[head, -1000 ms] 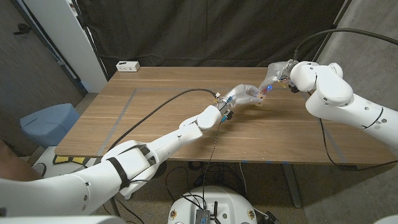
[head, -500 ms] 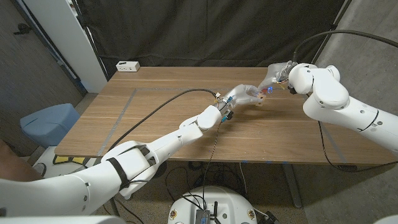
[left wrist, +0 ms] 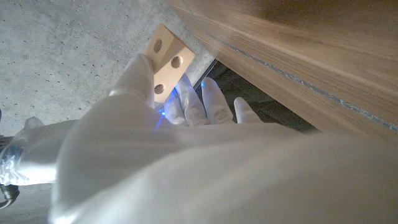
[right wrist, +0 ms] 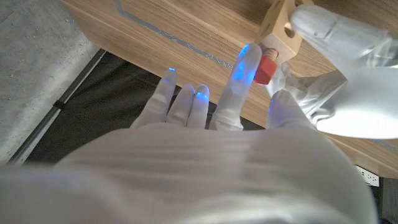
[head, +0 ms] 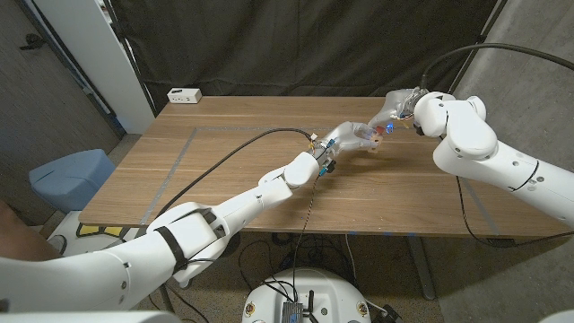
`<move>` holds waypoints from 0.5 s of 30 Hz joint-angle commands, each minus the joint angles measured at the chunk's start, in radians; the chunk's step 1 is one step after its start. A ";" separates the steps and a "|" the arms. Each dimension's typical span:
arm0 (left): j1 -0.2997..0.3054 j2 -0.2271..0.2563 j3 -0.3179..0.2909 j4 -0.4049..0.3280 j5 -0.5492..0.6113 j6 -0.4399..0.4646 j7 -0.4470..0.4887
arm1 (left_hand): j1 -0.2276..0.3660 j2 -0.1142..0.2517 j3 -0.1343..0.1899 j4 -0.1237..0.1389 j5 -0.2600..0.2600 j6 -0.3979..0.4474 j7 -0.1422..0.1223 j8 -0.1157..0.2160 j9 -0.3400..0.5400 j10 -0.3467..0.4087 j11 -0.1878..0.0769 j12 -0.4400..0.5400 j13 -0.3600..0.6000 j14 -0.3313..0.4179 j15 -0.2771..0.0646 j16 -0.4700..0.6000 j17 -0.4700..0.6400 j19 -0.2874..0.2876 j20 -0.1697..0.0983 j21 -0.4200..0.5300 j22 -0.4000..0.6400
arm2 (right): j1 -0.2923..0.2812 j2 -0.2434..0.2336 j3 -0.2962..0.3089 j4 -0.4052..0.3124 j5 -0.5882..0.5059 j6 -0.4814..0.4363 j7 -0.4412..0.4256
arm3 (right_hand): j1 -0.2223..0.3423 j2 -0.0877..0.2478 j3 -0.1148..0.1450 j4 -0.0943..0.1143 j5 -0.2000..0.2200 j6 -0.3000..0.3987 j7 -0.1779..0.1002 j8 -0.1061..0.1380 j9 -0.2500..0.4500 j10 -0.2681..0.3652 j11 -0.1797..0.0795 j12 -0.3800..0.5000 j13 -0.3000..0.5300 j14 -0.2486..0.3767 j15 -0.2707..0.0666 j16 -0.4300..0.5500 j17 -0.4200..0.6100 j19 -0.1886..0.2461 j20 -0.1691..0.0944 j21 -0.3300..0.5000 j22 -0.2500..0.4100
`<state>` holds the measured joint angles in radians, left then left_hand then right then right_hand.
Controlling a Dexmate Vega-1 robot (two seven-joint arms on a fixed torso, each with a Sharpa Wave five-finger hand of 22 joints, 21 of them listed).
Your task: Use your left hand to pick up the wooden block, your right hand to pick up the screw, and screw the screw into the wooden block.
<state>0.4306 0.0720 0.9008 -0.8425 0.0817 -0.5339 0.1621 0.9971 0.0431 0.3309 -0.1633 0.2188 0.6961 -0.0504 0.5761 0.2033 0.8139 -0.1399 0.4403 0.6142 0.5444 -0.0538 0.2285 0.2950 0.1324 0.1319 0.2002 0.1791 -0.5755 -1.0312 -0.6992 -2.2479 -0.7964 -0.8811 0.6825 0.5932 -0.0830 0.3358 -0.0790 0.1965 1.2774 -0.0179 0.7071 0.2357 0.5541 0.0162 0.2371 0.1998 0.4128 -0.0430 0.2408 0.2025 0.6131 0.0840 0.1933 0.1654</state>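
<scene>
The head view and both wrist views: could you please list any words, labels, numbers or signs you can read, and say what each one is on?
No readable text in any view.
The wooden block shows only plain holes, the red screw no marking.
The white box at the table's far corner is too small to read.

Bare table [head: 233, 170] around the meeting hands; only a cable [head: 215, 161] crosses it.

left hand [head: 345, 137] raised mid-table, fingers closed (holding) | right hand [head: 391, 115] meets it, thumb and finger pinching
</scene>
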 commanded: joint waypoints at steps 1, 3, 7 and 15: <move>-0.019 -0.017 0.002 0.047 -0.010 -0.023 -0.005 | 0.017 0.026 0.015 0.015 0.012 0.176 -0.064 0.007 0.005 0.071 -0.078 0.044 0.010 -0.007 -0.088 -0.003 0.004 0.003 -0.001 0.001 0.002 | 0.012 0.009 0.002 0.013 -0.024 0.018 0.040 | -0.034 -0.013 -0.022 0.008 0.010 -0.018 0.002 -0.012 -0.010 0.002 0.008 -0.004 0.002 0.001 -0.004 -0.001 0.003 0.002 0.001 -0.005 0.003; -0.024 -0.021 0.003 0.058 -0.010 -0.028 -0.005 | 0.017 0.027 0.015 0.015 0.013 0.175 -0.063 0.007 0.005 0.071 -0.078 0.044 0.010 -0.008 -0.089 -0.003 0.004 0.003 -0.001 0.001 0.002 | 0.020 0.009 -0.002 0.015 -0.030 0.020 0.059 | -0.054 -0.020 -0.034 0.014 0.015 -0.052 0.002 -0.030 -0.016 -0.010 0.016 -0.013 0.002 -0.007 0.003 -0.006 0.003 -0.005 0.009 -0.008 0.003; -0.033 -0.029 0.004 0.082 -0.013 -0.041 -0.005 | 0.017 0.026 0.015 0.014 0.015 0.169 -0.063 0.005 0.005 0.066 -0.077 0.043 0.011 -0.007 -0.088 -0.003 0.004 0.002 -0.001 0.001 0.002 | 0.028 0.012 -0.001 0.018 -0.035 0.022 0.085 | -0.086 -0.031 -0.055 0.022 0.025 -0.119 0.001 -0.057 -0.020 -0.036 0.034 -0.028 0.003 -0.024 0.017 -0.017 0.003 -0.024 0.019 -0.012 0.003; -0.047 -0.040 0.007 0.114 -0.018 -0.057 -0.006 | 0.014 0.026 0.015 0.015 0.019 0.162 -0.062 0.001 0.006 0.062 -0.078 0.042 0.011 -0.008 -0.087 -0.005 0.002 0.002 0.001 0.001 0.002 | 0.032 0.018 0.006 0.028 -0.035 0.026 0.105 | -0.126 -0.041 -0.079 0.034 0.037 -0.207 0.010 -0.084 -0.008 -0.064 0.050 -0.040 0.005 -0.042 0.039 -0.029 0.001 -0.039 0.023 -0.012 0.003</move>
<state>0.4025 0.0475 0.9032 -0.7728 0.0704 -0.5686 0.1580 0.9948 0.0454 0.3309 -0.1633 0.2270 0.6960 -0.0504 0.5712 0.2073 0.8087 -0.1450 0.4403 0.6142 0.5390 -0.0484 0.2285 0.2949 0.1324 0.1319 0.2002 0.1790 -0.5554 -1.0202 -0.6980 -2.2313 -0.8223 -0.8603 0.7482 0.4790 -0.1235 0.2634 -0.0464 0.2262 1.0885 -0.0089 0.6303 0.2211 0.4979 0.0644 0.1995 0.2026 0.3775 -0.0088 0.2175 0.2024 0.5802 0.1057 0.1844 0.1652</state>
